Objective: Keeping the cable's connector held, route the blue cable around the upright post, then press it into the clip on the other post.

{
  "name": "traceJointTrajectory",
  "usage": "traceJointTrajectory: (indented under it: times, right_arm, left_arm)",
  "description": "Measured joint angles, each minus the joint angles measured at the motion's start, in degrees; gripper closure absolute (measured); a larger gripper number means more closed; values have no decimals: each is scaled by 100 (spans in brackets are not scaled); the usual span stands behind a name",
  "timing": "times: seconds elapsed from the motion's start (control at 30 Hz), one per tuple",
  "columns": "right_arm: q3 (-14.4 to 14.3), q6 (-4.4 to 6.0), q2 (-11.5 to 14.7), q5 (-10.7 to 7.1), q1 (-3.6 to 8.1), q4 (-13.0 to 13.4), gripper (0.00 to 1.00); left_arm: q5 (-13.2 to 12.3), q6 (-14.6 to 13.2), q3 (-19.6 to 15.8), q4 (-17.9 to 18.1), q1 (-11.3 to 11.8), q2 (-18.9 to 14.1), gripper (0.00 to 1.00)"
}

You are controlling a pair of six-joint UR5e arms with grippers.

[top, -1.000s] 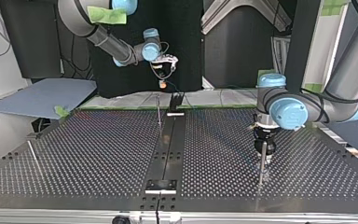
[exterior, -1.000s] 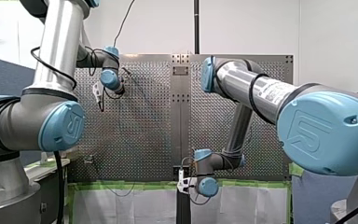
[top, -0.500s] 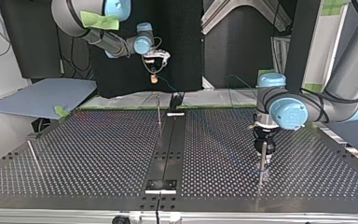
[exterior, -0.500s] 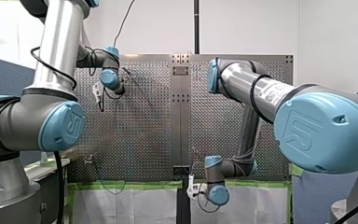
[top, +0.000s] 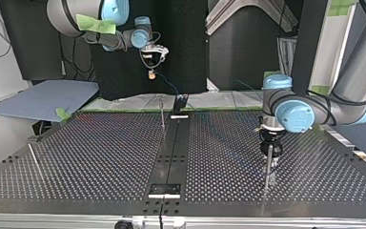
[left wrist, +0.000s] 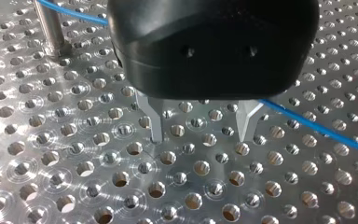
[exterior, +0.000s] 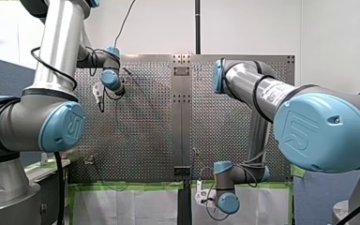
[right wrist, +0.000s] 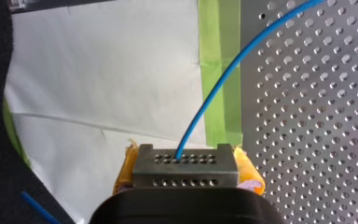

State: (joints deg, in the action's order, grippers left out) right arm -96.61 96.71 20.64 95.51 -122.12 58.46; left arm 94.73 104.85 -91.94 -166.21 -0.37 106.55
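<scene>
Perforated worktop [top: 100, 157] spans the top view; at its left my right tool [top: 150, 72] hangs past the far edge, yellow pads [right wrist: 126, 169] pinching the connector [right wrist: 185, 165] of the blue cable [right wrist: 214, 93]. Rightward, my left tool [left wrist: 199, 134] hovers low, metal fingers [left wrist: 154, 123] spread and empty — the cable runs behind them past an upright post [left wrist: 51, 25].

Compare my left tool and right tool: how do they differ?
My left tool is open and empty; my right tool is shut on the connector. The left tool shows bare metal fingers; the right tool, yellow pads. The left tool hangs over the table; the right tool beyond its edge. The cable passes both.
</scene>
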Motion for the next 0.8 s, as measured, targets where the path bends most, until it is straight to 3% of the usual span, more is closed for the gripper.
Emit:
traceJointTrajectory:
  times: [0.33,0.57,0.8]
  right_arm:
    - [-491,-8,197,-66,121,490,100]
    - [-839,-105,533,-152,156,838,100]
    - [-1188,-115,894,-216,186,1195,100]
  left_arm:
    - [61,0,0,-26,0,0,24]
    - [168,38,1,-52,1,0,24]
    - [274,269,-1,-111,-1,-1,24]
